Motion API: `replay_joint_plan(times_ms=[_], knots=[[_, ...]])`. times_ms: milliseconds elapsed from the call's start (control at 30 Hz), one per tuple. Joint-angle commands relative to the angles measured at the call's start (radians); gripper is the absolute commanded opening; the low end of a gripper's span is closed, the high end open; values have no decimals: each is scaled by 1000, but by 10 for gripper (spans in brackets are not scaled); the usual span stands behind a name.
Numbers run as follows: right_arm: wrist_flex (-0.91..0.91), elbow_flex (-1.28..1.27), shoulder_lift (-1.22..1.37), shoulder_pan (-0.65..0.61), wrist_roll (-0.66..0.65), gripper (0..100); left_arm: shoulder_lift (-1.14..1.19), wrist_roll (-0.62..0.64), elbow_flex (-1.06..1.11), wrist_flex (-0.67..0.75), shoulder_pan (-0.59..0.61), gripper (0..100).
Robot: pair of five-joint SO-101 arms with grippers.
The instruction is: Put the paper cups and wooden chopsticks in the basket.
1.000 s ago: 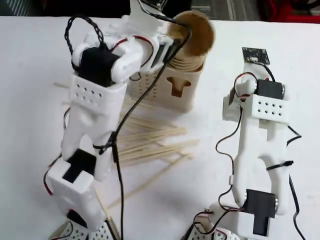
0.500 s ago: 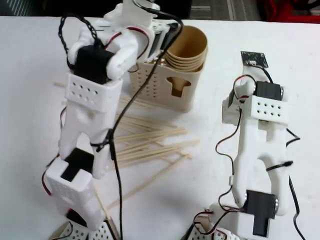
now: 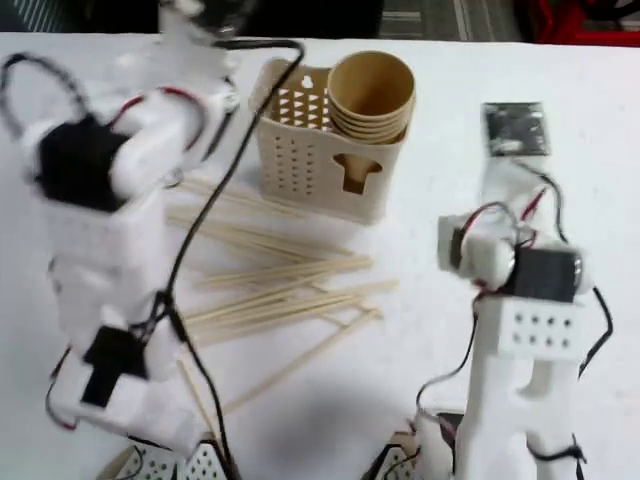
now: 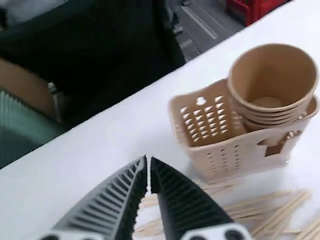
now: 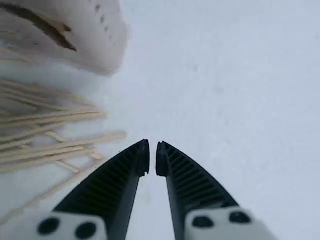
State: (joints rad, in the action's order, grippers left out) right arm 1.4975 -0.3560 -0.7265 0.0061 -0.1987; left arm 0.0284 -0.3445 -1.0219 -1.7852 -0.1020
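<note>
The left gripper (image 4: 149, 172) keeps its jaws pressed almost together, empty; beyond their tips stands the beige perforated plastic basket (image 4: 210, 135), holding stacked brown paper cups (image 4: 272, 75). The right gripper (image 5: 151, 160) has jaws likewise nearly touching, with thin pale wooden chopsticks (image 5: 50, 145) strewn just beside them on the white table (image 5: 225, 75).

We see matt brown paper cups (image 3: 371, 90) in a perforated beige plastic basket (image 3: 300, 165); pale, bare wooden chopsticks (image 3: 300, 303) lie on the smooth white table (image 3: 450, 70).
</note>
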Motion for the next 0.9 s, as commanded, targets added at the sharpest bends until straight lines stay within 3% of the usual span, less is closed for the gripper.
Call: replay_joint_plan(times_ms=[0, 200, 367, 633, 867], knots=[[42, 5, -51, -104, -64, 39, -165, -15, 146, -2, 85, 30], [67, 0, -51, -220, -69, 38, -443, -21, 503, 2, 191, 30], [79, -2, -41, -394, -95, 40, -653, -86, 801, 52, 252, 30], [94, 5, 168, -625, -147, 44, -883, -95, 1241, 166, 415, 30], [-21, 5, 326, -742, -209, 145, -974, -95, 1554, 316, 590, 30]])
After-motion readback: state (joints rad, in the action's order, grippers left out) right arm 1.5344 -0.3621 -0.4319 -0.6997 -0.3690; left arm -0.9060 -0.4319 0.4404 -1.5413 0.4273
